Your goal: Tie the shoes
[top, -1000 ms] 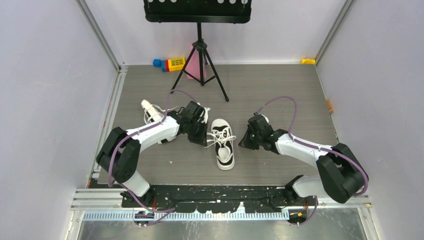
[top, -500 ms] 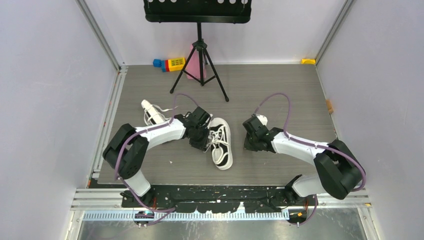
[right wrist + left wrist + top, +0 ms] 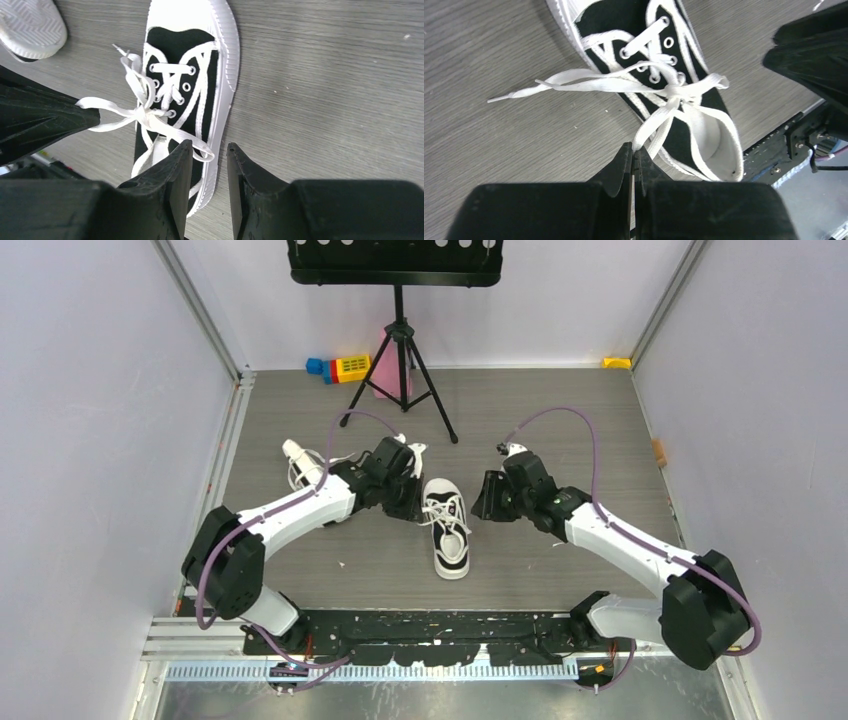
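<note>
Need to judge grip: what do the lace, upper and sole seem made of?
The lace: flat woven fabric, matte white, folding softly. The upper: matte black cloth, likely canvas. The sole: white, probably rubber, with a finely ribbed edge.

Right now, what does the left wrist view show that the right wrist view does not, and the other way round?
Left wrist only: the shoe's heel end. Right wrist only: the right gripper open, a lace loop showing between its fingers; the white toe cap; the other shoe's sole. Both: the left gripper pinching the lace between closed fingertips; the laced shoe with its knot on the grey table, and the opposite gripper as a dark shape at the edge.
</note>
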